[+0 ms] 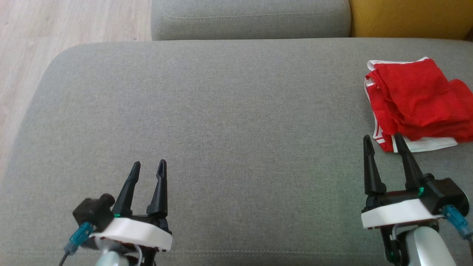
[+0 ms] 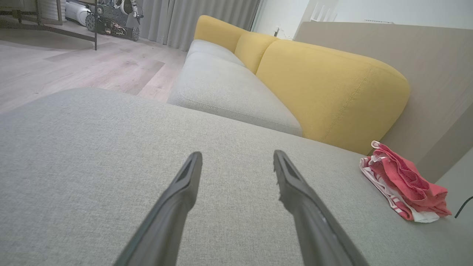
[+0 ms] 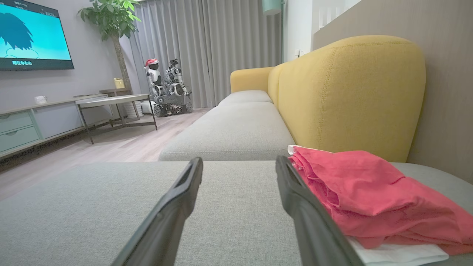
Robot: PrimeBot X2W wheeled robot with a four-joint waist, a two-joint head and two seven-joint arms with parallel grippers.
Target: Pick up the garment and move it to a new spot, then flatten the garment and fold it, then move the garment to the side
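A red garment (image 1: 417, 101) with white trim lies in a loose folded heap at the right edge of the grey cushion (image 1: 229, 122). It shows far right in the left wrist view (image 2: 402, 183) and close by in the right wrist view (image 3: 369, 192). My right gripper (image 1: 382, 142) stands open just below the garment's near left corner, with one fingertip (image 1: 398, 138) at the cloth's edge and nothing between the fingers. My left gripper (image 1: 149, 167) stands open and empty at the lower left, well away from the garment.
A second grey seat cushion (image 1: 251, 18) adjoins at the back, with a yellow backrest (image 1: 410, 16) to its right. Wooden floor (image 1: 55, 26) lies beyond the cushion's left edge. A side table (image 3: 114, 101) and a parked robot (image 3: 166, 88) stand across the room.
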